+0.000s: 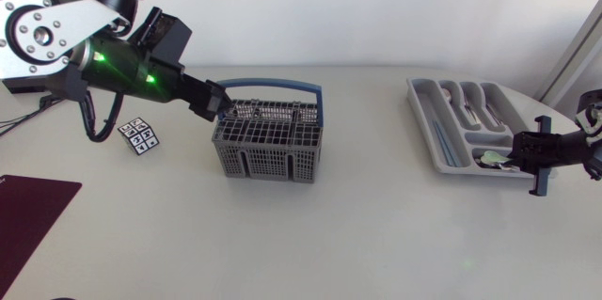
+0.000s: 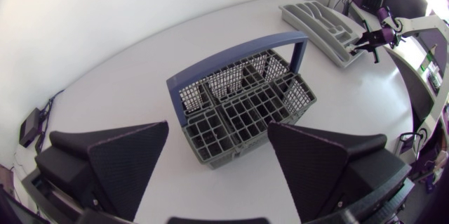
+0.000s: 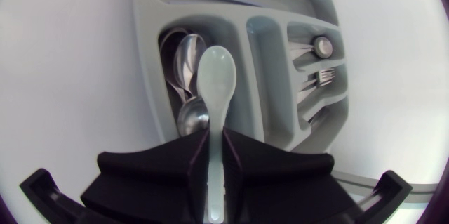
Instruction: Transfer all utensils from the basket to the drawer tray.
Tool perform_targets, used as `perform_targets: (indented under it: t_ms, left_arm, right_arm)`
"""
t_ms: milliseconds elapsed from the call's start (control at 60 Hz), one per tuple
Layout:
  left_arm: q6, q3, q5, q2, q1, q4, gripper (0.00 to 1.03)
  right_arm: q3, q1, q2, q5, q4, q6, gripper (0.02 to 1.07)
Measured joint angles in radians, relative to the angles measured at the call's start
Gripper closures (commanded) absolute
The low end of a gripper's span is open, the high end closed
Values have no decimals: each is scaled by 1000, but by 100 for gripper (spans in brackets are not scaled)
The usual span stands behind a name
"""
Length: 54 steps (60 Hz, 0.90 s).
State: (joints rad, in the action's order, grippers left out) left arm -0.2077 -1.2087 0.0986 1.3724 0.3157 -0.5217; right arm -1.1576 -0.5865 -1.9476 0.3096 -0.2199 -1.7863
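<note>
Right claw clenched on a pale spoon, its bowl over the drawer tray's end compartment (metal spoons lie in it). Basket sits on the tabletop well apart from the tray, toward the left arm's side. Left claw released, fingers spread, even farther from the tray, just past the basket's handle.

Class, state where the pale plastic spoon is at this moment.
Right wrist view: the pale spoon is clamped between the jaws of the right gripper, its bowl over the compartment with metal spoons in the drawer tray, on the right side of the table.
</note>
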Motion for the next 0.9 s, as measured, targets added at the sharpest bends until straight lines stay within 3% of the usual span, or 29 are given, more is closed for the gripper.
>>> perform_targets:
  t_ms: [200,267,333,483,733,900]
  left_arm:
    - [-3,34,0,-9,-26,0,5]
    - [-6,43,0,-11,-35,0,5]
    - [-11,51,0,-13,-48,0,5]
    - [-26,72,0,-21,-85,0,5]
    - [-53,109,0,-29,-130,7,5]
    - [-64,122,0,-29,-159,38,5]
  right_arm:
    - [37,-5,-11,-4,210,-18,46]
    - [73,-5,-11,-3,293,-18,41]
    - [98,-5,-7,-3,302,-17,40]
    - [143,-5,69,8,251,28,15]
    - [220,20,280,39,163,122,11]
    - [248,135,446,72,11,259,11]
